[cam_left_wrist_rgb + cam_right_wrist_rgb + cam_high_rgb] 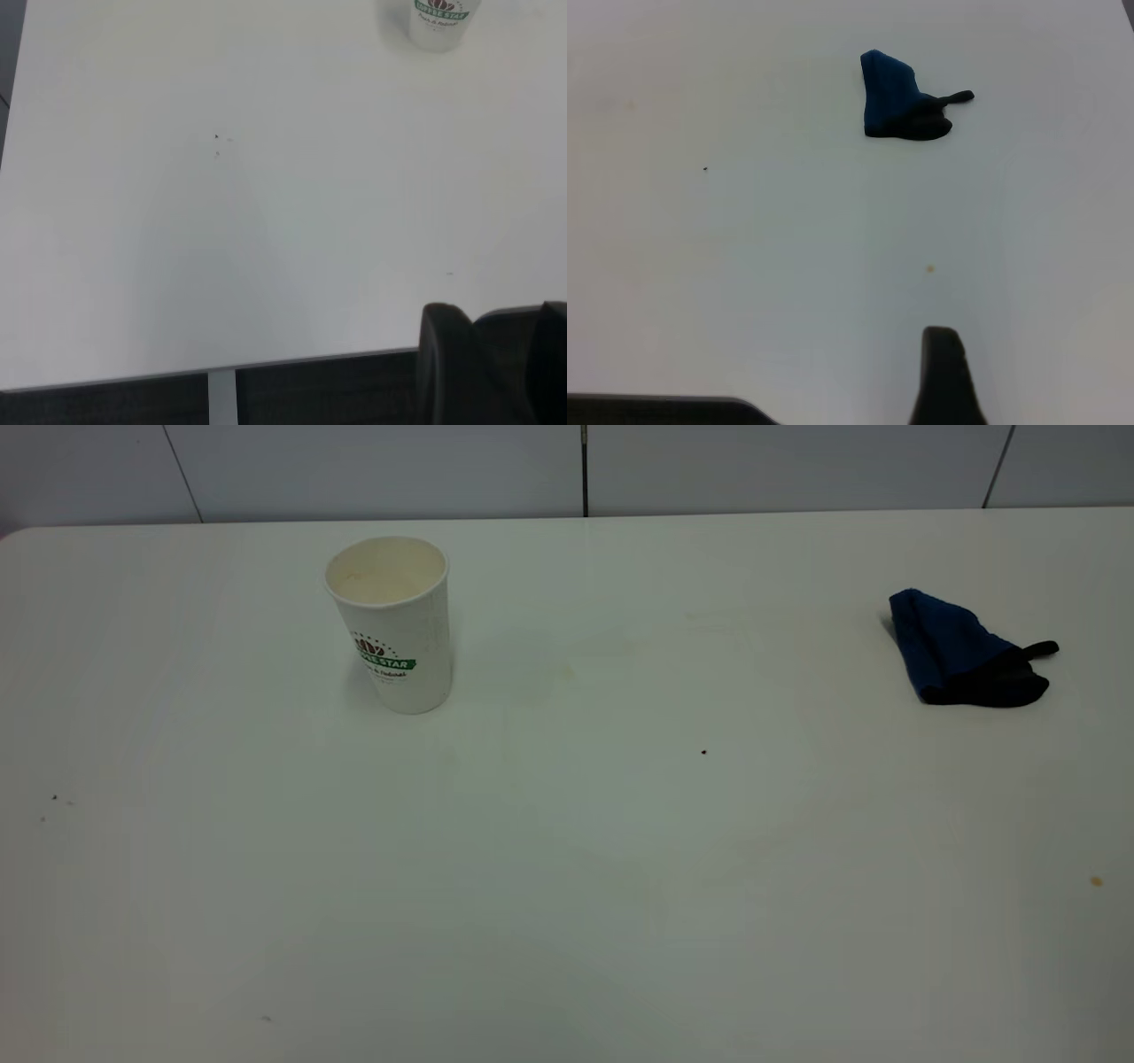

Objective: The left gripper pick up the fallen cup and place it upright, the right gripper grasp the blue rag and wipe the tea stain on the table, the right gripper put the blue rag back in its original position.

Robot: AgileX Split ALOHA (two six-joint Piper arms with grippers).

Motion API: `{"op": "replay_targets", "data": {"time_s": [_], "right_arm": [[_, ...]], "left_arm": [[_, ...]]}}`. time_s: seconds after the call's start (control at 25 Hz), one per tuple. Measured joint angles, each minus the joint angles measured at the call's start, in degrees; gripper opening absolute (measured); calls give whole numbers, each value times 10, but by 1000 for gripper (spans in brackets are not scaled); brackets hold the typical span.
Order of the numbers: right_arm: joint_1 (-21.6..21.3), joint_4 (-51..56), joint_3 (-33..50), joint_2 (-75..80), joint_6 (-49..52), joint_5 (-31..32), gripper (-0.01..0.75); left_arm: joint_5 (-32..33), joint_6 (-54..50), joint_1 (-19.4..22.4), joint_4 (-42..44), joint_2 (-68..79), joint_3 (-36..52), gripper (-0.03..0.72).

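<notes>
The cup (393,624) stands upright at the far left of the table (567,868), mouth up, green logo facing me; its base also shows in the left wrist view (438,19). The blue rag (957,651) lies crumpled at the far right, also in the right wrist view (899,97). No brown tea stain shows, only a faint yellowish trace (554,677) right of the cup. My left gripper (500,310) hangs partly open and empty off the table's near edge. My right gripper shows only one finger (943,372), bare table on both sides, far from the rag. Neither arm shows in the exterior view.
A tiny dark speck (703,752) lies mid-table and a small orange-brown speck (1097,881) near the right edge. A few dark specks (53,799) lie at the left. A tiled wall runs behind the table's far edge.
</notes>
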Motion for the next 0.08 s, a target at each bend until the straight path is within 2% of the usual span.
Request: {"op": "replay_targets", "data": {"time_s": [0.08], "right_arm": [[0,0,0,0,0,0,561]], "left_arm": [[0,0,0,0,0,0,239]]}}
